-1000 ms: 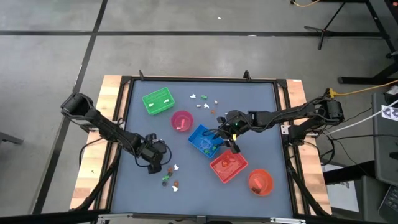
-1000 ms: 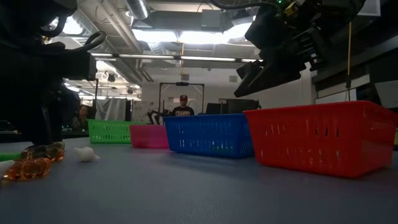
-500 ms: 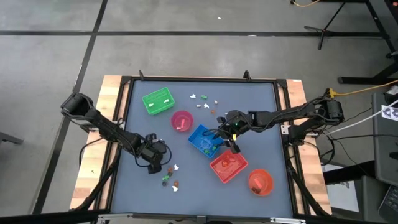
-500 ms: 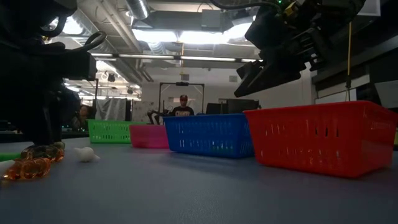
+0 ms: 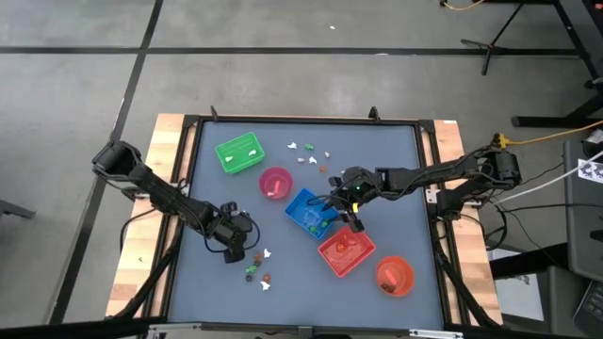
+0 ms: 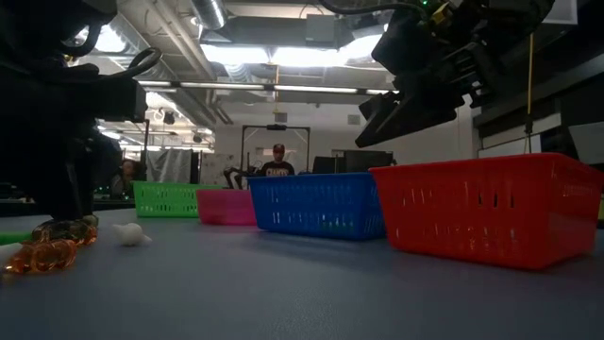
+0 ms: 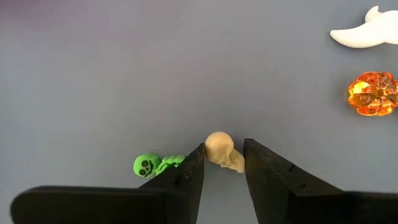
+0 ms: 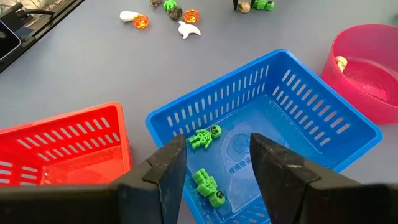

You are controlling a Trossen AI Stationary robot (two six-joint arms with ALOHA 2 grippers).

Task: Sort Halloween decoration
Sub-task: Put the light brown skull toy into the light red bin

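Observation:
My left gripper [image 7: 224, 163] is down at the table near its left near part [image 5: 243, 250], shut on a tan skull trinket [image 7: 224, 151]. A green skull figure [image 7: 152, 165] lies just beside one finger. A white ghost [image 7: 367, 34] and an orange pumpkin [image 7: 372, 93] lie farther off. My right gripper [image 8: 217, 158] hovers open and empty over the blue tray [image 8: 314, 112], which holds two green skeletons [image 8: 205, 138]. More trinkets lie loose near the table's far edge [image 5: 306, 151]. My left gripper has the tan skull [image 7: 219, 144] pinched between its two fingertips [image 7: 198, 163], one on each side. The fingers come down from above. The skull rests on the table.
The green tray [image 5: 240, 153] and pink bowl [image 5: 275, 183] stand toward the far left. The red tray [image 5: 345, 250] and orange bowl [image 5: 394, 275] stand toward the near right, next to the blue tray [image 5: 309, 213]. A person shows in the room beyond the table [image 6: 277, 165].

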